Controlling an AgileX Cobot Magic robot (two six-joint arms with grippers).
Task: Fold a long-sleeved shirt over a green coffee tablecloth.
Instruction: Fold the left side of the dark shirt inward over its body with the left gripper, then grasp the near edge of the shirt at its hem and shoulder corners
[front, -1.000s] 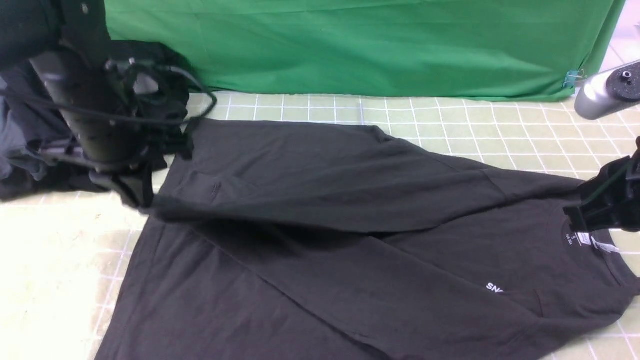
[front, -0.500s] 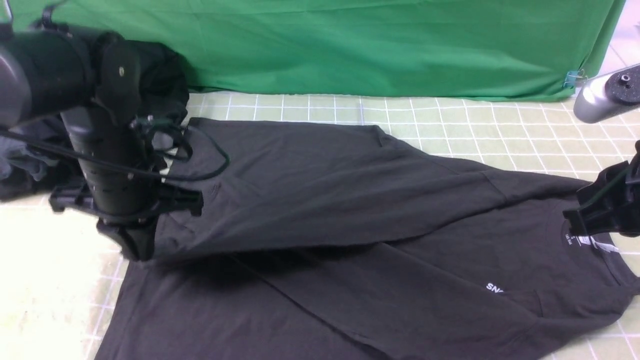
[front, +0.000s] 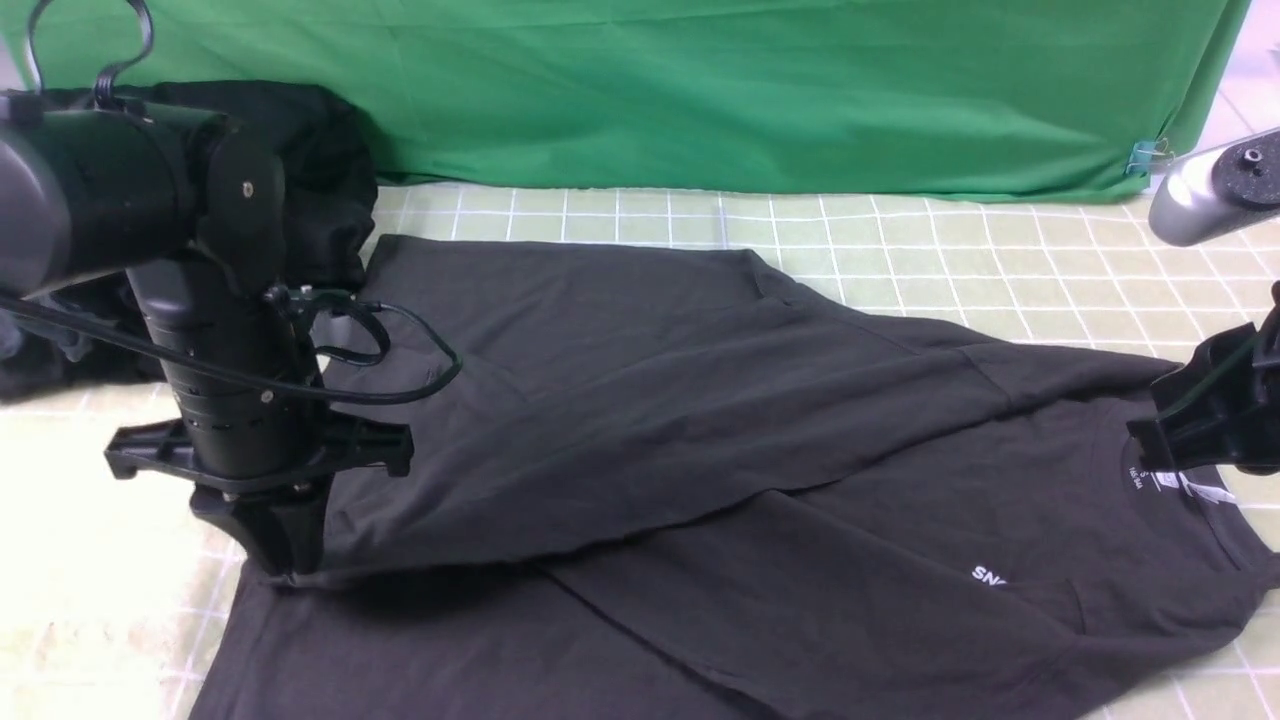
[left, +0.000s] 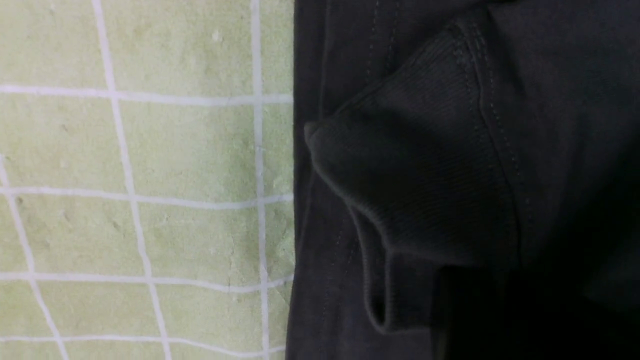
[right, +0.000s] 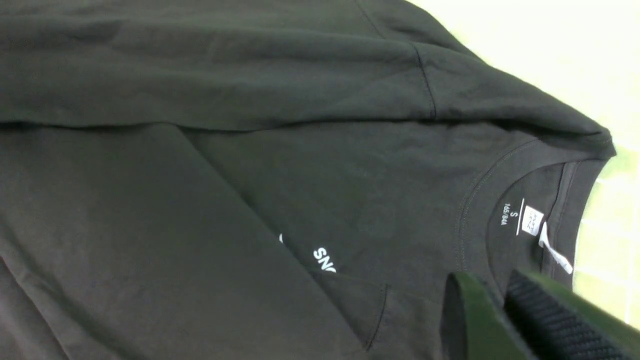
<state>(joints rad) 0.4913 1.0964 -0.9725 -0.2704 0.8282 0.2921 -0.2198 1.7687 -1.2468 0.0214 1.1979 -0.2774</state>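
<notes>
The charcoal long-sleeved shirt (front: 700, 450) lies on the green coffee tablecloth (front: 1000, 260), its far sleeve folded toward the near side. My left gripper (front: 285, 560) points straight down at the left corner of that fold, its tip touching the cloth. In the left wrist view a ribbed sleeve cuff (left: 425, 175) lies on the shirt's edge beside the gridded tablecloth (left: 150, 150), and the jaws are lost in darkness. My right gripper (front: 1160, 450) hovers over the collar. Its fingers (right: 470, 310) stand slightly apart with nothing between them, near the white neck label (right: 531, 221).
A plain bright green cloth (front: 750, 90) hangs along the back, held by a blue clip (front: 1140, 157). A black bundle of clothes (front: 310, 170) sits at the back left behind my left arm. A silver link of the right arm (front: 1210, 195) juts in at the right edge.
My left arm came toward the near side and lower, drawing the folded sleeve with it until the fold lies nearly flat. The right gripper stayed over the collar.
</notes>
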